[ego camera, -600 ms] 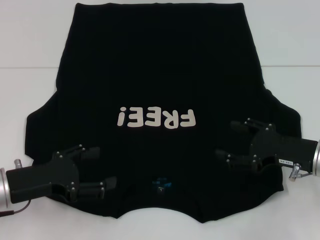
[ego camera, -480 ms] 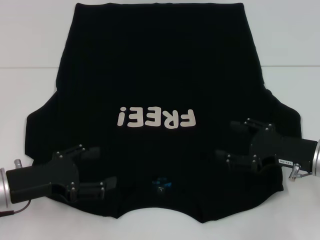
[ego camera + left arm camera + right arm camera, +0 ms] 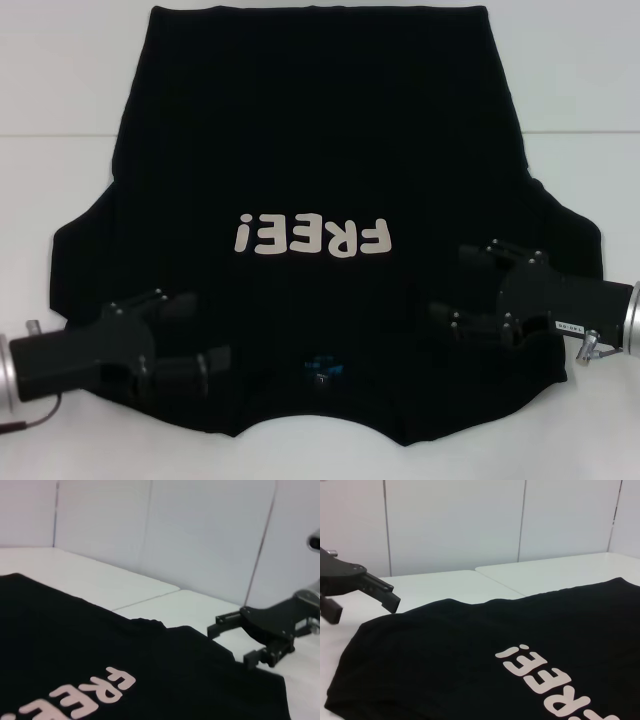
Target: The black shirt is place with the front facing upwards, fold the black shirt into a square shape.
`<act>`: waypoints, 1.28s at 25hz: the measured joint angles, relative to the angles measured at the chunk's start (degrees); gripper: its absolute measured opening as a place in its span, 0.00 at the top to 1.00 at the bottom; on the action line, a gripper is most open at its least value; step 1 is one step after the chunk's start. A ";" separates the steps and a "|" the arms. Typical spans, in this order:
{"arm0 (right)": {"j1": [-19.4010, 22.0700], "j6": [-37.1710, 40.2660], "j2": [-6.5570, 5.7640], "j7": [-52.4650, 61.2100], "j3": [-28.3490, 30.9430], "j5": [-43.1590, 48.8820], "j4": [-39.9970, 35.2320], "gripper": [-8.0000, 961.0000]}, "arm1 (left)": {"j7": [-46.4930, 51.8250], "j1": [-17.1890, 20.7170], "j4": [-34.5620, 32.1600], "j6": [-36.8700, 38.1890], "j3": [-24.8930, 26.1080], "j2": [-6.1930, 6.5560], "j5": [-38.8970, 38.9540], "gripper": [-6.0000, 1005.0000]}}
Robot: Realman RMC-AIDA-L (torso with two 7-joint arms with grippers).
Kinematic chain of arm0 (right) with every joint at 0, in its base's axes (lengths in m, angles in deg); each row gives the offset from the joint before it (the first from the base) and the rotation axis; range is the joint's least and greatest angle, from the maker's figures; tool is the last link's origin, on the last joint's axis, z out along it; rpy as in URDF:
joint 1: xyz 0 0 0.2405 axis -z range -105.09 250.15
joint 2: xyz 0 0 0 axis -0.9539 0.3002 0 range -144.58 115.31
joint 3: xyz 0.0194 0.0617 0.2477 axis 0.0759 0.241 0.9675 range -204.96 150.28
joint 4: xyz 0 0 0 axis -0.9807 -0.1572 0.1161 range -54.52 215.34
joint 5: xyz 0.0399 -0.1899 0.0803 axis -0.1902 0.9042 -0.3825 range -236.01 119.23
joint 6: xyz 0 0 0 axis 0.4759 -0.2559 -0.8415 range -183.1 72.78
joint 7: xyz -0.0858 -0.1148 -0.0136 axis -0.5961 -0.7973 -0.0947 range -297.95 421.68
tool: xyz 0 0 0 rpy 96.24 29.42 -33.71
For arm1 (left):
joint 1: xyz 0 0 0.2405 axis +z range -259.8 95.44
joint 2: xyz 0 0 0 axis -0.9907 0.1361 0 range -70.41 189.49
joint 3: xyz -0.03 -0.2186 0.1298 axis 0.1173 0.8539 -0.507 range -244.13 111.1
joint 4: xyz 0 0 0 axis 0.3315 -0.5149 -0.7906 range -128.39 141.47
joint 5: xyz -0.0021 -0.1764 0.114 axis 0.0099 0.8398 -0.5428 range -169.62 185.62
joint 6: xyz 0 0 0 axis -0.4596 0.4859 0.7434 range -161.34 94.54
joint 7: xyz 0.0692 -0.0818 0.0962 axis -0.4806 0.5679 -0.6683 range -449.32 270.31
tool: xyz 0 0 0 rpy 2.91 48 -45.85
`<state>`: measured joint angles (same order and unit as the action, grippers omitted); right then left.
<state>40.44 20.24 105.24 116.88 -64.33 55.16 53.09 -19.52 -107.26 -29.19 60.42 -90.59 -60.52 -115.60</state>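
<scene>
Black cloth fills most of my head view: the black shirt (image 3: 320, 170) lies spread flat, front up, on a white table (image 3: 60, 80), its collar end nearest the robot and its straight hem at the far edge. Off-white block letters (image 3: 312, 236) reading "FREE!" sit across the chest, upside down to me, and a small blue neck label (image 3: 322, 366) shows just inside the collar. Both short sleeves flare out to the sides with soft, rounded edges, and the fabric looks smooth and matte with no strong creases. My left gripper (image 3: 205, 332) reaches in low over the near left shoulder area, its two dark, boxy fingers spread apart and holding nothing. My right gripper (image 3: 458, 282) comes in over the near right shoulder area, its fingers likewise parted and empty. White wall panels (image 3: 455, 525) stand behind the table in both wrist views.
</scene>
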 joint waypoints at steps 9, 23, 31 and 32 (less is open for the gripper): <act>0.08 -0.08 0.05 0.23 0.06 -0.06 -0.01 0.05 | 39.07 -5.87 5.44 -2.28 2.68 9.82 0.38 0.07; -0.05 -0.07 0.11 0.56 -0.01 0.05 0.15 0.05 | 55.62 -6.82 7.87 -27.12 1.89 11.23 -1.21 0.08; -0.10 -0.09 0.09 0.60 -0.01 0.10 0.70 0.05 | 56.66 -5.99 8.66 -33.84 -0.52 10.58 -1.21 0.08; -0.10 -0.09 0.09 0.61 -0.01 0.10 0.69 0.05 | 56.62 -5.97 8.74 -34.32 -0.84 10.53 -1.22 0.09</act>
<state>40.35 20.15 105.33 117.49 -64.34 55.25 53.78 37.10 -113.23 -20.45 26.10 -91.43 -49.99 -116.82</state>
